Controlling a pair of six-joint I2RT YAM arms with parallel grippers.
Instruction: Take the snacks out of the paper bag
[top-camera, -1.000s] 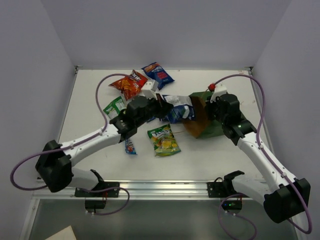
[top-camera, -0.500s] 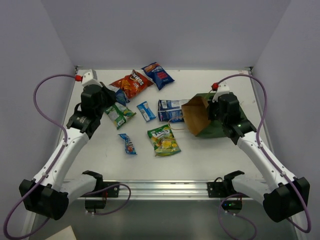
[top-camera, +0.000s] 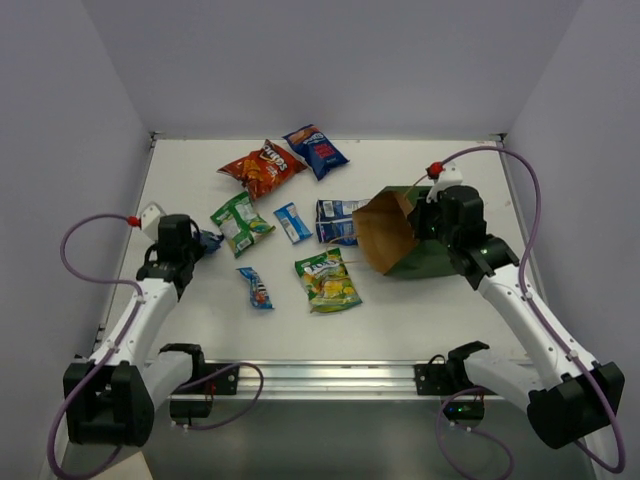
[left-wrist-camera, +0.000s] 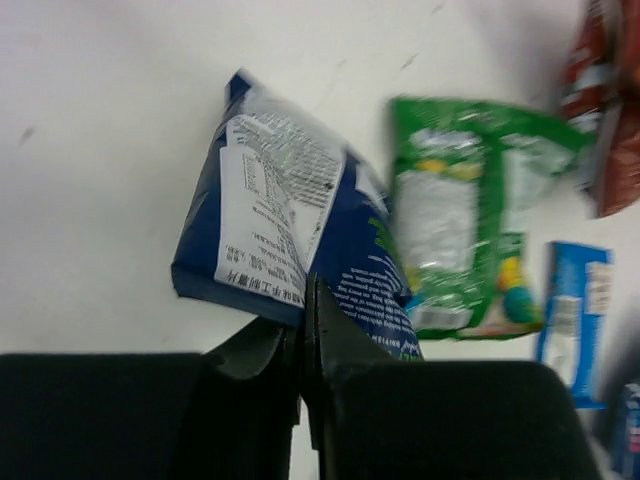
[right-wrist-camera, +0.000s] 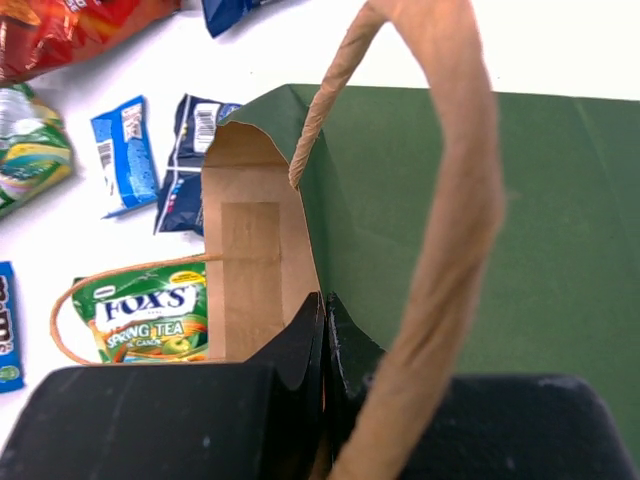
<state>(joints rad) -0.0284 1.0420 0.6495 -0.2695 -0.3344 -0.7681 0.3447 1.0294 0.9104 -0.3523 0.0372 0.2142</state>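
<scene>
Left gripper (left-wrist-camera: 303, 300), clamped on a blue snack (left-wrist-camera: 285, 225), has swung from bag (right-wrist-camera: 430, 220) to the desk's (top-camera: 420, 310) left edge: another one out; right gripper (right-wrist-camera: 322, 318) clamps the bag rim

the top external camera looks steeply down from above the near edge, covering the whole table (top-camera: 400, 320). the left wrist camera sits close over the dark blue packet (left-wrist-camera: 290, 230) at the left, facing down and far. the right wrist camera hugs the paper bag (right-wrist-camera: 420, 200) rim at the right, likewise facing far. both share the green packet (left-wrist-camera: 450, 230) and light blue bar (left-wrist-camera: 572, 320) between them.
</scene>
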